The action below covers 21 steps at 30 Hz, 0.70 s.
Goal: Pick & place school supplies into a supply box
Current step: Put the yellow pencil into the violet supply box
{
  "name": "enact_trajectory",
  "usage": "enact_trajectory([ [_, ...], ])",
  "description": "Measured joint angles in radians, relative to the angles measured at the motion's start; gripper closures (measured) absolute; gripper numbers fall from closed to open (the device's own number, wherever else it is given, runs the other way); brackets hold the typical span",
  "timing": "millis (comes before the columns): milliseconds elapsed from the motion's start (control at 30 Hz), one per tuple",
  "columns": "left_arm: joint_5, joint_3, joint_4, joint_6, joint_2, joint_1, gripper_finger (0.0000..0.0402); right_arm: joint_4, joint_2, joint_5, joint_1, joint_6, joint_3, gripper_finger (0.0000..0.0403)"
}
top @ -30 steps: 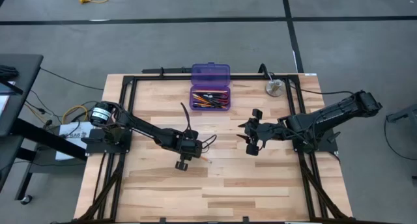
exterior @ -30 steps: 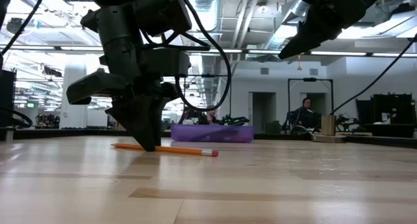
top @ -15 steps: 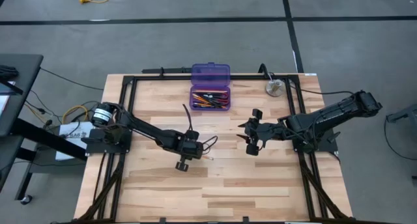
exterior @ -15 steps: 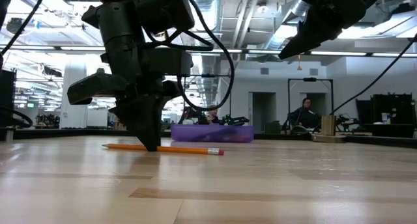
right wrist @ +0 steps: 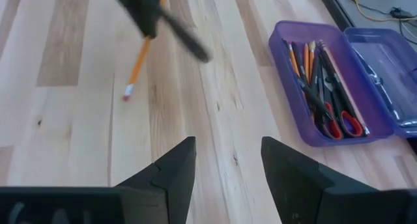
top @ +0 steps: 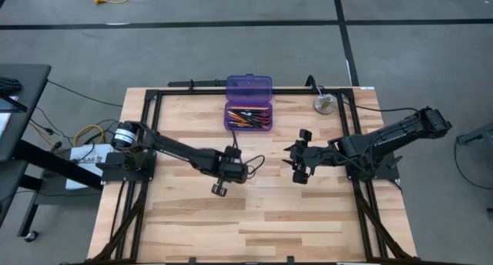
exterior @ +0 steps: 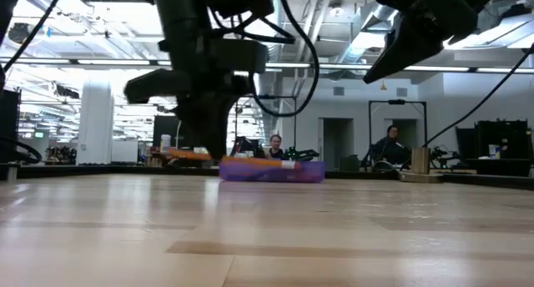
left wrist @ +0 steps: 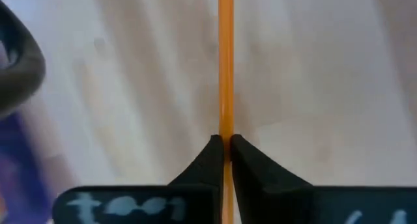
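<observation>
Left pincer (left wrist: pixel 225 149) clamped on an orange pencil (left wrist: pixel 225 68), lifted clear of the counter (top: pixel 269 219), mid-counter near the purple supply box (top: pixel 248 115). Box open, pens, pencils and red-handled scissors (right wrist: pixel 342 123) inside. Right pincer (right wrist: pixel 228 165) partly open, holding nothing, hovering right of centre.

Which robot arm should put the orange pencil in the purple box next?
The left one, most likely. The left gripper already has its fingers shut on the orange pencil, lifted off the table, not far from the open purple box. The right gripper is open and holds nothing.
</observation>
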Motion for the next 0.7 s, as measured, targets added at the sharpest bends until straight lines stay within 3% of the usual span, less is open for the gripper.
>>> enact_trajectory([
  [267,-0.058,0.128,-0.143,0.099,-0.014,0.105,0.0398,-0.072,0.0,-0.002,0.006,0.0,0.0,0.0234],
  [533,-0.044,0.205,-0.148,0.219,-0.091,0.293,0.04,-0.091,0.0,-0.002,0.069,-0.002,0.0,0.0234],
  [700,0.175,0.241,-0.133,0.255,-0.106,0.407,0.0401,-0.089,0.0,-0.002,0.114,0.007,0.0,0.0234],
])
